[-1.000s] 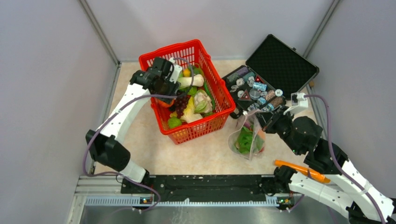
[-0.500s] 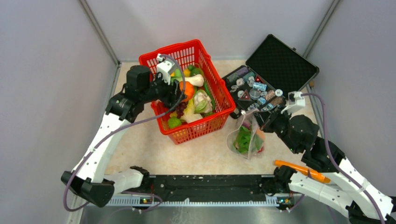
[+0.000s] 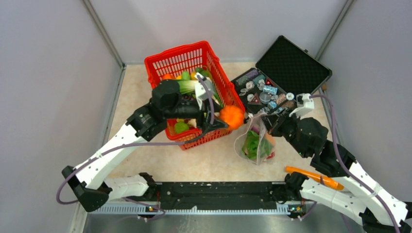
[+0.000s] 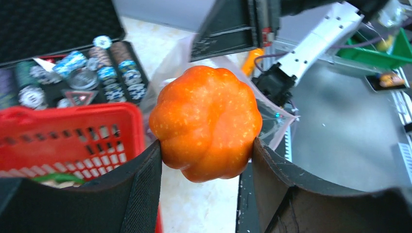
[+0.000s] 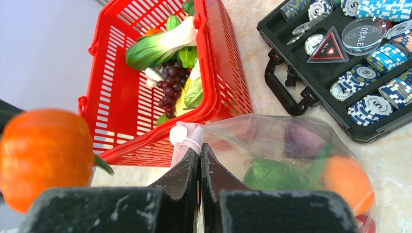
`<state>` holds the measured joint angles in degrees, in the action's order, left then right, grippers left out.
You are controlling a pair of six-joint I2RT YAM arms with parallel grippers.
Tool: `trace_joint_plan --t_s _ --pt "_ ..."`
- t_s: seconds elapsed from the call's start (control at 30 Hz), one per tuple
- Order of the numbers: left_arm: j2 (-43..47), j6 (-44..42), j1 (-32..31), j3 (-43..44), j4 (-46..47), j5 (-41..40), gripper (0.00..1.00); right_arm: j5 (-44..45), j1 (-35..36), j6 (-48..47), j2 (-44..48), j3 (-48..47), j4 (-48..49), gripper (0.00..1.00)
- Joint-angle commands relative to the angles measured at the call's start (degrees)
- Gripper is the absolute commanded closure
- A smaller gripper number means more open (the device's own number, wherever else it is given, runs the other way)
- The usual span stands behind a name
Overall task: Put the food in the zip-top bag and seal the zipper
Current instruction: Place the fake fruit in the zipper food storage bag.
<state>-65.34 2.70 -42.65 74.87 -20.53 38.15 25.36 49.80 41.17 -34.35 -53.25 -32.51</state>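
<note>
A: Pumpkin where?
B: The pumpkin (image 3: pixel 231 116) is mid-frame in the top view, just left of the zip-top bag (image 3: pixel 255 145). My left tool (image 4: pixel 206 145) is clamped on it.
A: Bag?
B: Right of centre. My right tool (image 5: pixel 200 160) is clenched on its mouth edge, I'd say to prop it open for the drop.

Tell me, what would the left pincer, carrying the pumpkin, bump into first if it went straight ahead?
Probably the clear zip-top bag, which the right pincer holds up just beyond the pumpkin; depth is hard to judge.
</note>
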Motion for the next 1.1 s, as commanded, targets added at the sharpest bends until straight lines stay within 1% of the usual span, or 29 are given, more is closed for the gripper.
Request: trace_joint_plan --t_s 0.0,0.17,0.27,0.37,0.63,0.7,0.8,0.9,1.07 --pt "-2.4 -5.1 -5.6 3.6 0.6 0.1 0.67 -0.7 -0.3 0.8 -0.2 -0.7 3.6 1.00" --pt "-5.2 -9.9 -9.8 7.2 -5.6 -2.1 0.67 -0.4 -0.4 0.7 -0.4 -0.8 3.8 1.00" --pt "-7.1 -11.5 -12.2 8.7 -8.1 -1.7 0.66 -0.4 -0.3 0.6 -0.6 -0.9 3.9 1.00" --pt "-8.6 -12.0 -14.3 8.7 -8.5 -0.5 0.66 -0.5 -0.3 0.4 -0.8 -1.1 3.7 1.00" --pt "-13.7 -13.0 -18.4 10.8 -10.0 -1.1 0.66 -0.1 -0.3 0.3 -0.8 -1.2 3.5 1.00" --pt "-15.3 -14.0 -19.5 12.4 -12.2 -5.1 0.66 -0.3 -0.3 0.3 -0.9 -1.4 3.4 1.00" --pt "-18.5 -17.0 -20.9 17.1 -20.8 -15.7 0.67 -0.1 -0.2 0.2 -0.7 -1.7 2.8 1.00" --pt "-20.7 -19.2 -21.0 20.2 -27.3 -21.9 0.64 0.1 -0.3 0.1 -0.4 -1.8 2.5 1.00" --pt "-23.4 -16.1 -21.4 22.7 -28.5 -30.3 0.66 0.0 -0.3 0.3 0.1 -1.7 2.7 1.00"
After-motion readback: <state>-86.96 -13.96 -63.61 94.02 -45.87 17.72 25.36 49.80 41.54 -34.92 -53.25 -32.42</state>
